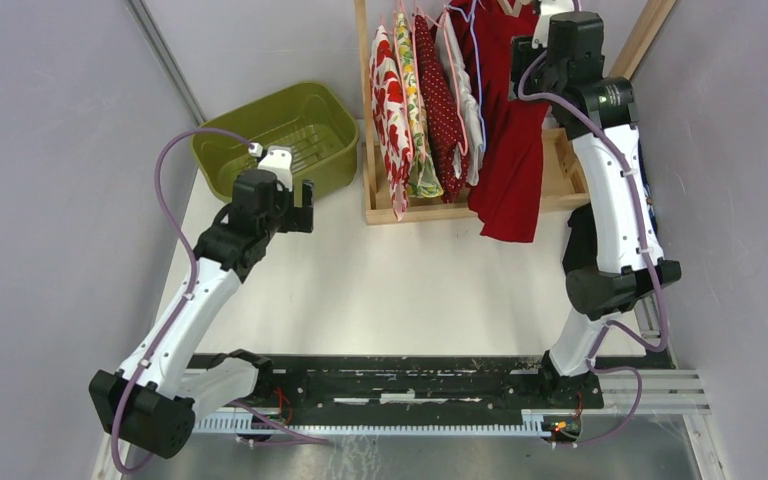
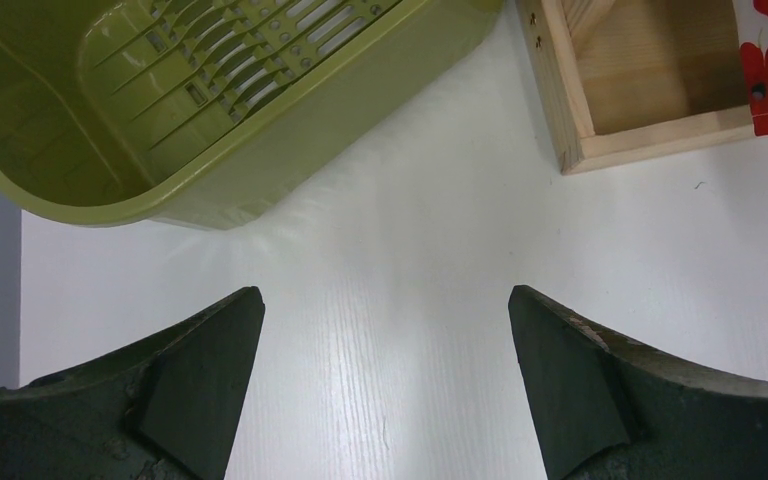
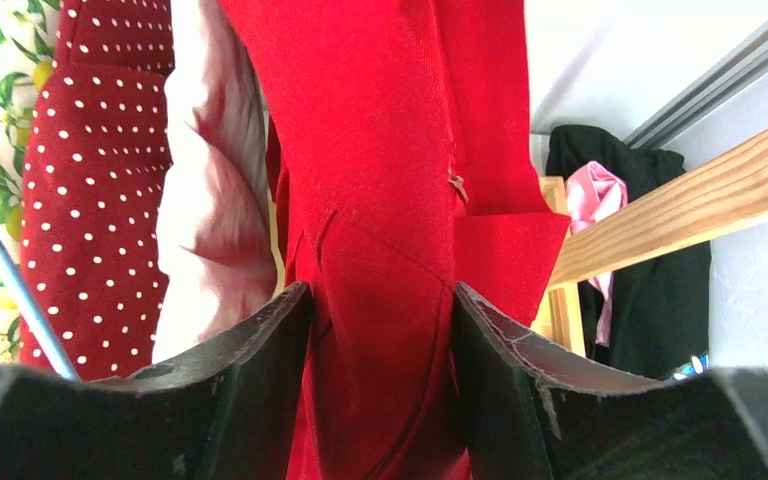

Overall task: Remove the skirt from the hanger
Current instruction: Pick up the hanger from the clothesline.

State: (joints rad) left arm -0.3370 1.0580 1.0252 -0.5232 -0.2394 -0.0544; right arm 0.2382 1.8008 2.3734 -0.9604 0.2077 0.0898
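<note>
— Well, what is the right gripper (image 3: pixel 380 300) doing?

— Its jaws stand partly apart, one on each side of a fold of the red skirt (image 3: pixel 390 150). The cloth fills the gap, but whether they pinch it cannot be told. The arm reaches high at the rack (image 3: pixel 660 200), probably so that the cloth can be drawn down off its hanger, which is only partly in sight above.

— And the skirt itself?

— It hangs at the right end of the row, a plain matte weave falling in soft creases. Next to it are a pale garment and a dark red dotted one (image 3: pixel 100 180).

— The left gripper (image 2: pixel 385 310)?

— It is spread wide and empty, hovering over the white table (image 2: pixel 440 250) just beside the basket (image 2: pixel 260 170). It is likely waiting there for the drop. The basket is smooth olive plastic with rounded corners and a slotted floor. The rack is bare, pale wood.
</note>
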